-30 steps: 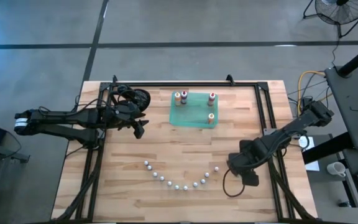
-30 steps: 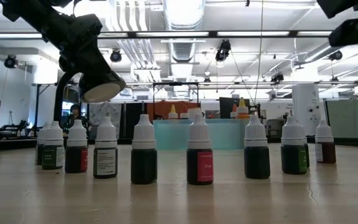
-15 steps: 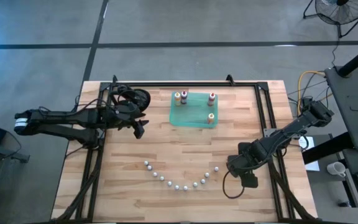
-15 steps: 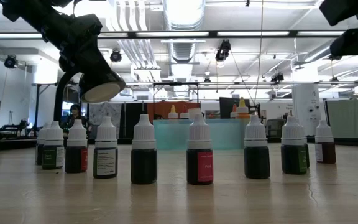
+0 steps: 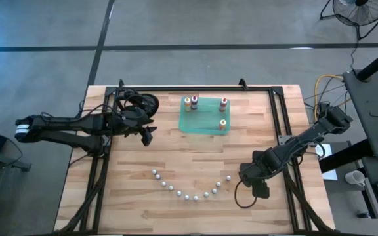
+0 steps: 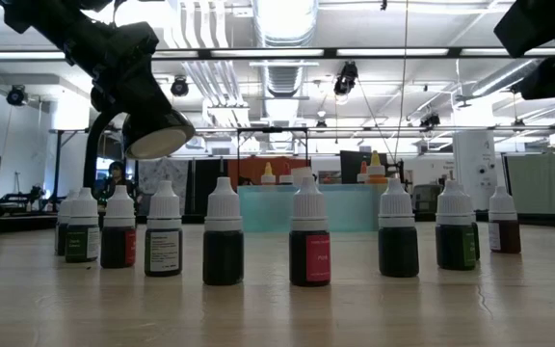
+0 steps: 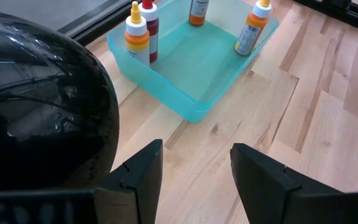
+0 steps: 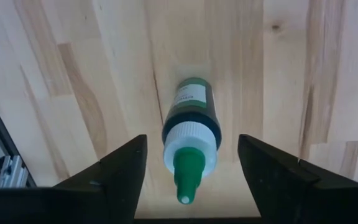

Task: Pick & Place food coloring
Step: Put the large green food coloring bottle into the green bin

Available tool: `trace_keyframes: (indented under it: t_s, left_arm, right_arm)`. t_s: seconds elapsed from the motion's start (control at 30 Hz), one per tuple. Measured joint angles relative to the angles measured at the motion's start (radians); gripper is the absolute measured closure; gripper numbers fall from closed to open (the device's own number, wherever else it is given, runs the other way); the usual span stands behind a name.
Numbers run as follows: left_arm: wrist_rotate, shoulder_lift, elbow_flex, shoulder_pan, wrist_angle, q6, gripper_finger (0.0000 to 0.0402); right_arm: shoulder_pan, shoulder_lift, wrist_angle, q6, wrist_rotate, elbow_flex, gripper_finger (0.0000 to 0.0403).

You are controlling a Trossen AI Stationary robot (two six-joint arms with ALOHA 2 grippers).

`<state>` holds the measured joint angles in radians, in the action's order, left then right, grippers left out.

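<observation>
A small bottle of food coloring (image 8: 190,127), dark green with a white collar and a green tip, stands upright on the wooden table. My right gripper (image 8: 191,142) points down over it, open, one finger on either side and clear of it. In the high view this gripper (image 5: 247,176) hides that bottle. Several more small white-capped bottles (image 5: 188,195) stand in an arc near the table's front, also seen in the low view (image 6: 309,241). My left gripper (image 7: 197,171) hangs open above the table, left of the green tray (image 5: 202,122).
The translucent green tray (image 7: 194,71) holds several upright bottles with orange and red caps (image 5: 222,123). A black metal frame (image 5: 277,118) runs round the table's sides and far edge. Bare wood lies between the tray and the arc of bottles.
My right gripper has sunk a little toward the table, staying open. The left arm and the bottles have kept still.
</observation>
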<state>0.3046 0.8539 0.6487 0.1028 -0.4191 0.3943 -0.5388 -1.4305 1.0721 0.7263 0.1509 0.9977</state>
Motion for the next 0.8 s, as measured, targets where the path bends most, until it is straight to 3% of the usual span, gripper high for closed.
trace_keyframes:
  t_s: [0.47,0.8]
  left_arm:
    - [0.0,0.0,0.0,0.0,0.0,0.002,0.0239]
    - [0.0,0.0,0.0,0.0,0.0,0.002,0.0239]
  right_arm:
    - [0.0,0.0,-0.006,0.033,0.007,0.0,0.0196]
    - [0.0,0.0,-0.006,0.033,0.007,0.0,0.0246]
